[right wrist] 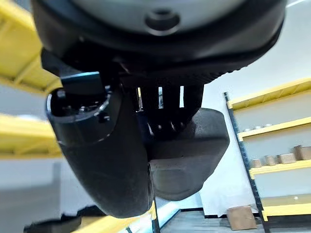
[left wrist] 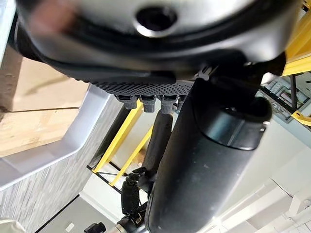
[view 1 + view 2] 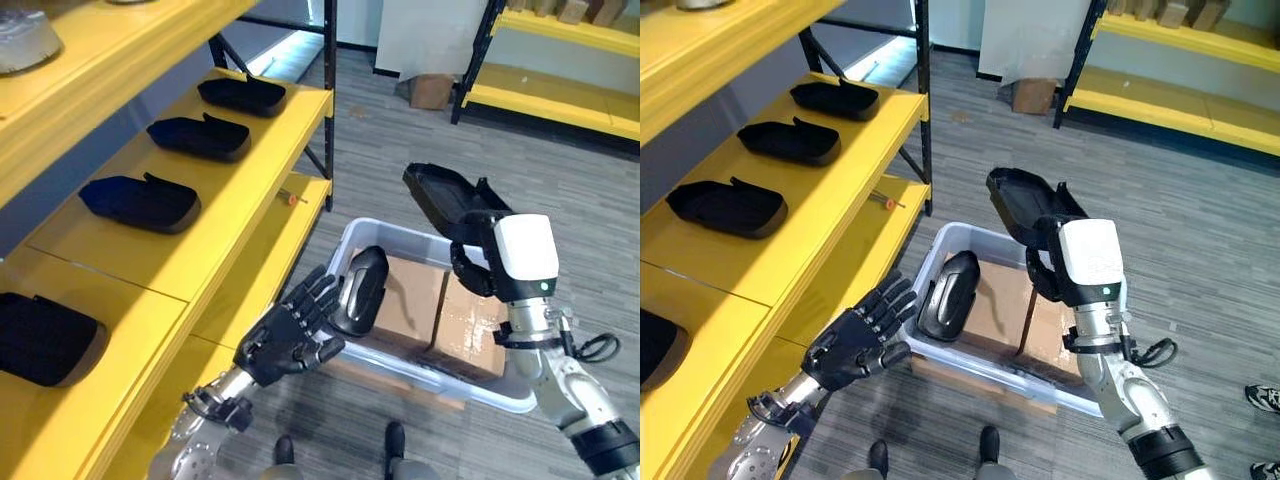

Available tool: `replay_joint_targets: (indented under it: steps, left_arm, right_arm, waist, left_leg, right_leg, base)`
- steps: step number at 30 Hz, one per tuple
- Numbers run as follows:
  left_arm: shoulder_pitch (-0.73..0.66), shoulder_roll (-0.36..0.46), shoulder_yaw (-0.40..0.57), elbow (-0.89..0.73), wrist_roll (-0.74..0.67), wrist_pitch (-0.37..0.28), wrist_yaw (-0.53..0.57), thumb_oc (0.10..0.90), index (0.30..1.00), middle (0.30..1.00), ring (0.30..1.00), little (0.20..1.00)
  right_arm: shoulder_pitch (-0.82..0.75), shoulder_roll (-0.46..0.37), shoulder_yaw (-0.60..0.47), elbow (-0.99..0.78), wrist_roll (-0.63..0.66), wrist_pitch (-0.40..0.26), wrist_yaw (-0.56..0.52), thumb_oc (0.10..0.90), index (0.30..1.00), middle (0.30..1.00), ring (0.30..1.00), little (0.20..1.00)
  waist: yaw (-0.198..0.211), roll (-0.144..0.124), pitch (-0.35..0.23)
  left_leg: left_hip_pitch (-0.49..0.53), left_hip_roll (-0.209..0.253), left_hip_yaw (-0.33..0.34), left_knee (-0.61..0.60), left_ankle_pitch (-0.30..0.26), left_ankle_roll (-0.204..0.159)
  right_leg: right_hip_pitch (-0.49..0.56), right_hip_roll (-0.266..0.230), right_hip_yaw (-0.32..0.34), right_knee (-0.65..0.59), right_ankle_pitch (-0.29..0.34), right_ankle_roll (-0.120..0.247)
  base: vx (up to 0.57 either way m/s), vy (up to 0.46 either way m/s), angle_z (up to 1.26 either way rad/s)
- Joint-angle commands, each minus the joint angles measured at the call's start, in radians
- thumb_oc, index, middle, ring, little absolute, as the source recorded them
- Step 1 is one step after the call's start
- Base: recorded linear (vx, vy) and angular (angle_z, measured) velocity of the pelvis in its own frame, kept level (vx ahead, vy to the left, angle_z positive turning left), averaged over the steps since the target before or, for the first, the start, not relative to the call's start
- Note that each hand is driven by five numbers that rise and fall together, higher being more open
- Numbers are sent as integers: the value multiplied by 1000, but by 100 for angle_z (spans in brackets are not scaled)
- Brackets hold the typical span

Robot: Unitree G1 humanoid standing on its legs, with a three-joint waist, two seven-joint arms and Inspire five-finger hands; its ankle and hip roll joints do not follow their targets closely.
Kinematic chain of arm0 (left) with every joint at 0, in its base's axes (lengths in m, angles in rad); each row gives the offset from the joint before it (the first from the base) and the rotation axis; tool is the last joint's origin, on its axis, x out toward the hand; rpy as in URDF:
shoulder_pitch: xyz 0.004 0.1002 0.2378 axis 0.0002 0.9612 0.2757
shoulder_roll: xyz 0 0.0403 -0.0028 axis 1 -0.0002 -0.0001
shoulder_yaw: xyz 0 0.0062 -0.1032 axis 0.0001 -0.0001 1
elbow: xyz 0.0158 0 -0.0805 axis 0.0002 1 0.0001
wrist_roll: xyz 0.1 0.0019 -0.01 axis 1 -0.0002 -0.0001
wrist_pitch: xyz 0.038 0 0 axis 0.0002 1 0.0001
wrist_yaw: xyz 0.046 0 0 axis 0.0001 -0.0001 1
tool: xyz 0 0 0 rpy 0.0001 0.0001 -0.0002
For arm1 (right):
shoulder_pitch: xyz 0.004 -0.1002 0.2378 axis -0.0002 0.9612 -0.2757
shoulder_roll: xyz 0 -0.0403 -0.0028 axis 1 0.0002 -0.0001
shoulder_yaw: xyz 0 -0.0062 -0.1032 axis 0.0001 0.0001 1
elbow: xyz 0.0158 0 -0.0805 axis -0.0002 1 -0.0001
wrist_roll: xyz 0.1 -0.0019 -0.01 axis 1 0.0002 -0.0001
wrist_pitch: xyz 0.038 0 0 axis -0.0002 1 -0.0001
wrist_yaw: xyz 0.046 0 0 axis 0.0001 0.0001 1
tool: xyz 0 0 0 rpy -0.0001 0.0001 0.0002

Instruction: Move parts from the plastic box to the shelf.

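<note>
The grey plastic box [image 3: 392, 233] stands on the floor beside the yellow shelf [image 3: 235, 200], with cardboard [image 3: 415, 300] inside it. A black moulded part [image 3: 360, 288] stands upright at the box's left rim. My left hand [image 3: 288, 338] is open, its straight fingers just short of that part's side and its thumb below it. My right hand [image 3: 478, 262] is raised over the box and shut on a second black part [image 3: 445, 195], a shallow tray shape; its fingers curl round this part [image 1: 194, 150] in the right wrist view. Several black parts [image 3: 140, 202] lie in a row on the shelf.
A small orange-handled tool [image 3: 292, 198] lies on the lower shelf board. A grey round object [image 3: 25, 40] sits on the top board. At the back right are another yellow rack [image 3: 560, 95] and a cardboard box [image 3: 430, 90]. A person's shoe [image 3: 1262, 397] is at the right edge.
</note>
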Motion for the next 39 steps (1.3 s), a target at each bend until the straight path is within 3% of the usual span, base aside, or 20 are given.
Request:
replay_joint_targets:
  steps: [1,5,7,9,12,14,16,18,20,23,26,28,29,32,34,35,36,39]
  left_arm:
    - [-46,-16,-20,-45,3,-43,-81,900,1000,1000,1000,1000]
    - [-63,-16,-25,-45,8,-18,-84,900,1000,1000,1000,1000]
    - [-67,-12,-31,-44,45,-32,-96,900,1000,1000,1000,1000]
    - [-82,9,-55,-62,82,-67,-65,900,1000,1000,1000,1000]
    - [-115,23,-75,-76,58,-59,-36,900,1000,1000,1000,1000]
    - [-139,21,-99,-98,-12,-61,-76,900,1000,1000,1000,1000]
    - [-141,21,-106,-115,-38,-60,-104,900,1000,1000,1000,1000]
    - [-141,26,-109,-116,-21,-62,-80,900,1000,1000,1000,1000]
    - [-136,25,-108,-112,-16,-57,-58,900,1000,1000,1000,1000]
    - [-111,24,-104,-107,-7,-61,-41,900,1000,1000,1000,1000]
    - [-75,30,-102,-104,15,-113,-25,900,1000,1000,1000,1000]
    - [-69,33,-104,-104,17,-135,-43,900,1000,1000,1000,1000]
    - [-78,32,-101,-103,11,-114,-60,900,1000,1000,1000,1000]
    - [-87,35,-102,-98,12,-107,-65,900,1000,1000,1000,1000]
    - [-95,37,-105,-104,11,-114,-46,900,1000,1000,1000,1000]
    - [-91,36,-98,-113,5,-123,-29,900,1000,1000,1000,1000]
    - [-91,36,-98,-113,5,-123,-29,900,1000,1000,1000,1000]
    - [-89,32,-92,-119,9,-127,-34,900,1000,1000,1000,1000]
  right_arm:
    - [-70,-46,-71,-92,74,-32,-63,400,300,300,300,300]
    - [-28,-25,-105,-144,131,-35,-60,400,300,300,300,300]
    - [-6,1,-112,-189,152,-52,-53,400,300,300,300,300]
    - [18,19,-119,-247,166,-84,-21,400,300,300,300,300]
    - [66,14,-140,-289,175,-107,-35,400,300,300,300,300]
    - [100,18,-149,-312,156,-123,-58,400,300,300,300,300]
    - [103,8,-148,-307,157,-138,-82,400,300,300,300,300]
    - [88,-10,-136,-304,181,-154,-90,400,300,300,300,300]
    - [69,-16,-117,-312,201,-147,-69,400,300,300,300,300]
    - [69,-21,-101,-325,262,-131,-15,400,300,300,300,300]
    - [64,-24,-62,-292,314,-143,-6,400,300,300,300,300]
    - [53,-21,-43,-276,305,-142,-25,400,300,300,300,300]
    - [59,-17,-40,-270,311,-122,-47,400,300,300,300,300]
    - [67,-13,-44,-261,328,-107,-53,400,300,300,300,300]
    - [62,-11,-37,-243,318,-97,-34,400,300,300,300,300]
    - [62,-23,-37,-246,321,-82,-16,400,300,300,300,300]
    - [62,-23,-37,-246,322,-82,-16,400,300,300,300,300]
    - [65,-38,-52,-242,320,-70,-18,400,300,300,300,300]
  waist:
    - [-34,19,-82]
    - [-53,12,-80]
    - [-75,9,-72]
    - [-96,15,-66]
    - [-116,20,-74]
    - [-135,21,-73]
    - [-140,21,-72]
    - [-129,23,-72]
    - [-117,26,-68]
    - [-102,25,-72]
    - [-78,30,-59]
    - [-67,39,-43]
    - [-73,48,-27]
    - [-82,49,-23]
    - [-87,41,-26]
    - [-100,32,-31]
    - [-99,32,-33]
    - [-118,22,-47]
  left_leg:
    - [10,-58,48,-7,-109,90]
    - [20,-75,84,-7,-124,105]
    - [31,-84,117,-7,-136,117]
    - [34,-83,146,-7,-142,135]
    - [12,-96,117,-6,-138,158]
    - [-4,-117,59,2,-137,183]
    - [-13,-133,20,3,-133,187]
    - [-23,-144,-7,-1,-124,182]
    - [-23,-149,-31,-6,-118,174]
    - [-34,-154,-71,-7,-105,155]
    - [-80,-155,-95,-7,-69,131]
    - [-114,-158,-74,-7,-45,122]
    - [-134,-147,22,-4,-27,106]
    - [-148,-130,89,12,-19,93]
    - [-155,-98,115,63,-35,90]
    - [-133,-62,134,112,-71,95]
    - [-137,-61,134,112,-69,95]
    - [-80,3,168,138,-104,88]
  right_leg:
    - [89,26,-16,37,-159,28]
    - [79,4,-12,16,-121,54]
    - [52,-10,-9,8,-82,81]
    - [12,9,19,75,-102,85]
    - [-10,60,80,178,-149,60]
    - [-54,126,146,303,-176,31]
    - [-71,165,155,342,-214,4]
    - [-54,189,132,306,-261,-31]
    - [-39,194,113,277,-275,-43]
    - [0,207,114,200,-263,-55]
    - [33,223,116,136,-255,-76]
    - [49,223,94,114,-254,-85]
    - [73,215,48,95,-252,-84]
    - [88,206,12,87,-251,-84]
    - [90,185,-13,87,-246,-88]
    - [85,159,-24,96,-246,-92]
    - [81,160,-23,95,-243,-92]
    - [75,124,-46,109,-243,-91]
  base:
    - [61,231,-11]
    - [34,194,-10]
    - [-37,188,-18]
    - [-130,146,-49]
    - [-123,51,-11]
    - [-183,24,38]
    - [-161,-7,97]
    - [-193,-80,59]
    - [-178,-136,-5]
    - [-168,-193,4]
    - [-252,-175,27]
    - [-285,-52,22]
    - [-158,14,36]
    - [-144,35,125]
    - [-161,163,104]
    - [-125,183,33]
    - [-160,276,37]
    - [-104,218,14]
